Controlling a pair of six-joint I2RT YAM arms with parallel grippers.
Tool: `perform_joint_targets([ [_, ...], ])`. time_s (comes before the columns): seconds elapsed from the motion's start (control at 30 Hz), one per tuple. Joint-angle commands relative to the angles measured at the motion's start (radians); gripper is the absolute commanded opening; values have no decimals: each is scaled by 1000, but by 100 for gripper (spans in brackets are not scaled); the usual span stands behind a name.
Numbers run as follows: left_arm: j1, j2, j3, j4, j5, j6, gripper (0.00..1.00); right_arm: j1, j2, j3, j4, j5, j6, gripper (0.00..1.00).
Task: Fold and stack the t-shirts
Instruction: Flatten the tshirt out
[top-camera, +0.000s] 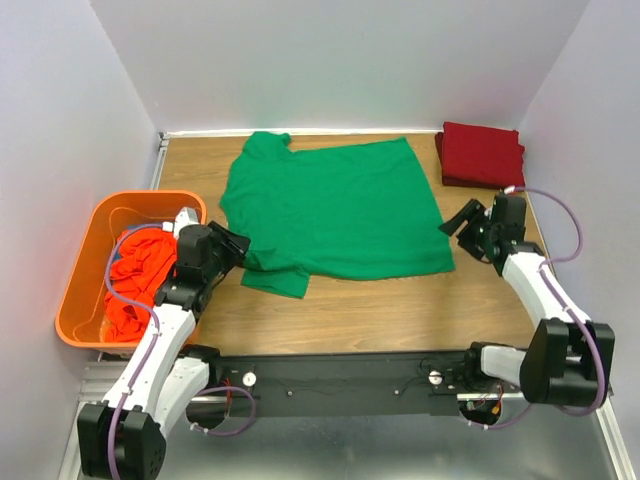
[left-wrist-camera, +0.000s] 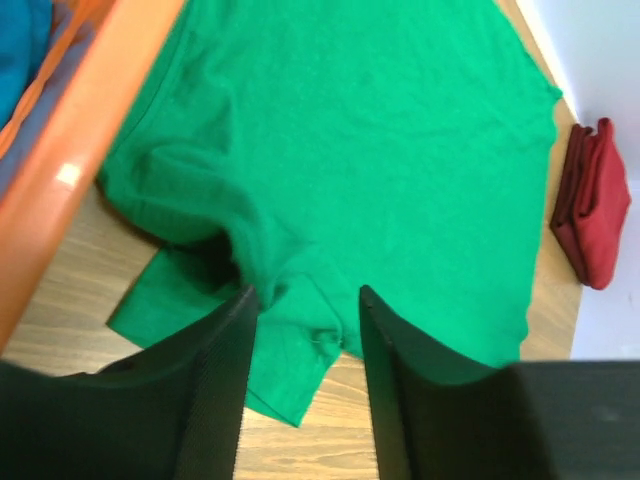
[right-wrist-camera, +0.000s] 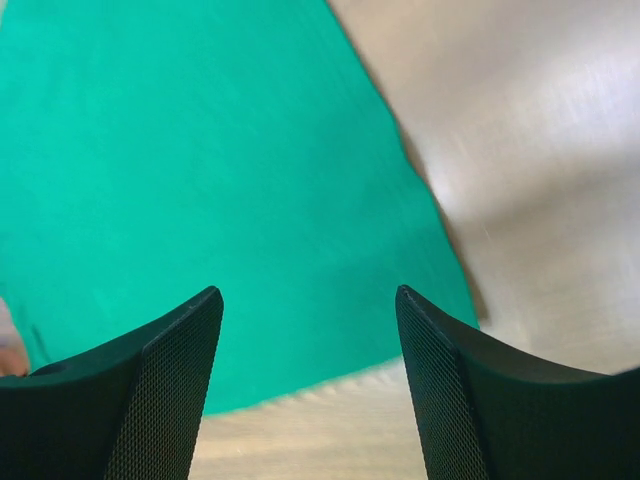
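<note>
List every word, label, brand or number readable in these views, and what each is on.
No readable text anywhere.
The green t-shirt, the folded dark red t-shirt, the orange bin and the table are plain.
The round fittings on the front rail are too small to tell whether they carry marks.

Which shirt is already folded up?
The dark red shirt, far right corner. The green shirt lies spread out; the orange-red one is bunched in the bin.

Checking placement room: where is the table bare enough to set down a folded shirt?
Widest bare table: the near strip between green shirt and base rail. A smaller patch: far-left corner, beyond the bin. Crowded: centre, and the far-right corner with the red shirt.
</note>
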Motion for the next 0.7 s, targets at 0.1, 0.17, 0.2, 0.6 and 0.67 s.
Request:
perform_joint_targets([
  [0.1, -15, 70, 132, 30, -35, 102, 55, 130, 292, 295, 61, 40, -103, 76],
  [0.17, -36, 157, 218, 28, -68, 125, 56, 189, 392, 386, 68, 100, -125, 76],
  [0.2, -42, 185, 246, 27, -85, 129, 56, 203, 476, 470, 74, 126, -143, 76],
  [0.6, -45, 850, 781, 4, -168, 85, 52, 264, 1023, 1072, 42, 74, -204, 76],
  [0.67, -47, 981, 893, -6, -173, 82, 52, 287, 1084, 1132, 41, 80, -215, 76],
])
